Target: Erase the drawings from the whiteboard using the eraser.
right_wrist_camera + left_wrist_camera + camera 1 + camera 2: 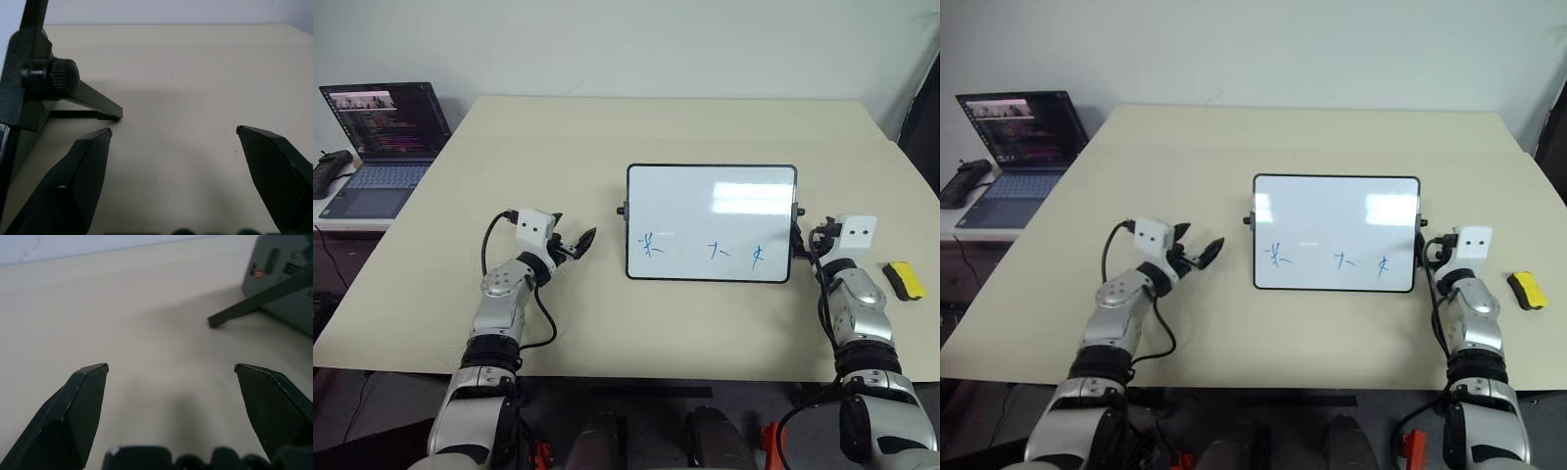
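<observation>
The whiteboard stands propped on its legs at the middle of the beige table, with the drawings along its lower part: three small blue scribbles. The eraser, a yellow block with a black underside, lies on the table right of the board, past my right arm. My left gripper is open and empty, left of the board and pointing toward it. My right gripper is open and empty, close beside the board's right knob and leg.
An open laptop sits on a lower side table at the far left, with a black object beside it. The table's front edge runs beneath my arms. Bare tabletop lies behind and left of the board.
</observation>
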Robot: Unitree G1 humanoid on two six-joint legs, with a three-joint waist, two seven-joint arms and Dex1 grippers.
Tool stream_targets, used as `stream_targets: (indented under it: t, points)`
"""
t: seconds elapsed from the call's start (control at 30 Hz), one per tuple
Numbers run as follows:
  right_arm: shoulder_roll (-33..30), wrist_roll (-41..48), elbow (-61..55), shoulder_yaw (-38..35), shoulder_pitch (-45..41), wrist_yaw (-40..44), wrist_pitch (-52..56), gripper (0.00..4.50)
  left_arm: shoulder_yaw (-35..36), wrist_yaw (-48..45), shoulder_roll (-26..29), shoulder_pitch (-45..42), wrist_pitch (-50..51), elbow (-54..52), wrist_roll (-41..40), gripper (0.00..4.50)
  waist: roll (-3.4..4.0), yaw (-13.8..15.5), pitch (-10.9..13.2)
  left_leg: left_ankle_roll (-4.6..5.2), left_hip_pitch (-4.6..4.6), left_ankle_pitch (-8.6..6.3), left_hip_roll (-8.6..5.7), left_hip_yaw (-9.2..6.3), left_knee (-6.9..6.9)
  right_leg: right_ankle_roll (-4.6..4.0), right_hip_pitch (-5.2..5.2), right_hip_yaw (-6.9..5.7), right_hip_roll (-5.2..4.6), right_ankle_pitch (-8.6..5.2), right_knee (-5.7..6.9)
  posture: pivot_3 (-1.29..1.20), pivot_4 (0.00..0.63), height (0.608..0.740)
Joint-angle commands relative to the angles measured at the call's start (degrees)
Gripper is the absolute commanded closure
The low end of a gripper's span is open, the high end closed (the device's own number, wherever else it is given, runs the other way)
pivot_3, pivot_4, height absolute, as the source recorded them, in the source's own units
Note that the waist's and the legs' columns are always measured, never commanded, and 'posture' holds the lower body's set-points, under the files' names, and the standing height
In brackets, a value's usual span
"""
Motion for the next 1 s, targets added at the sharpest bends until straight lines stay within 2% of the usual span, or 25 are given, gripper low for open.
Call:
stream_targets:
  t: [0.03,0.3,0.47,0.63,0.73,0.8,0.9,1.0]
  points:
    - [-0.4,0.8,-3.3,-0.5,-0.2,0.1,0.1,0.04,0.0,-1.9,0.9,-0.2,1.1,-2.4,-1.1,0.0,0.0,0.0,0.0,0.0,0.0,0.0,0.0,0.0,0.0,0.0,0.0,0.0,0.0,0.0,0.0,0.0,0.15,0.74]
    - [-2.4,1.1,-5.7,-1.5,1.2,0.6,1.6,0.04,0.5,-2.9,-0.8,0.1,2.5,-4.7,-3.1,0.0,0.0,0.1,0.0,0.0,-0.01,0.0,-0.01,0.01,0.02,0.0,0.01,0.0,0.0,0.0,0.0,0.0,0.15,0.74]
    - [-5.8,2.6,-8.6,-3.4,3.0,1.9,4.2,0.04,2.7,-7.8,1.7,1.0,10.1,-14.0,-10.3,0.0,0.0,0.1,0.0,0.0,-0.02,0.0,0.0,0.0,0.03,0.0,0.0,-0.01,0.0,0.0,0.01,0.0,0.15,0.74]
    - [-12.2,6.9,-17.0,-5.5,6.8,7.6,13.5,0.04,3.8,-19.4,12.2,4.8,23.1,-26.4,-19.4,0.0,0.05,-0.2,0.0,0.01,0.0,0.0,0.04,0.04,-0.03,-0.01,-0.02,0.03,0.01,0.0,0.0,0.0,0.15,0.74]
    - [-16.3,10.6,-22.2,-7.7,8.5,11.0,19.7,0.04,2.1,-24.8,16.2,3.5,32.5,-33.7,-26.5,0.0,0.07,0.0,0.0,0.02,-0.04,-0.01,0.02,0.01,0.05,-0.02,0.0,0.02,0.0,-0.01,0.01,0.0,0.15,0.74]
    - [-18.7,11.6,-23.5,-9.4,9.8,11.5,22.9,0.04,-1.5,-27.1,16.1,1.2,37.0,-37.2,-28.9,0.0,0.07,0.5,0.1,0.03,-0.02,0.0,0.02,0.01,0.13,-0.01,0.1,-0.01,0.0,-0.01,-0.02,0.0,0.15,0.74]
    - [-21.6,11.4,-23.8,-11.2,12.1,11.7,25.6,0.04,-7.1,-28.6,12.6,-3.1,39.6,-38.6,-29.2,0.0,0.06,1.6,0.0,0.04,0.04,0.0,-0.01,-0.05,0.21,0.01,0.29,-0.11,0.0,0.0,-0.09,0.0,0.15,0.74]
    - [-25.1,9.8,-20.6,-11.6,15.1,12.8,27.9,0.04,-13.7,-27.7,5.6,-6.3,37.2,-36.2,-25.5,0.0,0.04,1.8,0.1,0.04,0.09,0.0,-0.01,-0.02,0.21,0.01,0.37,-0.11,0.01,0.0,-0.12,0.0,0.15,0.74]
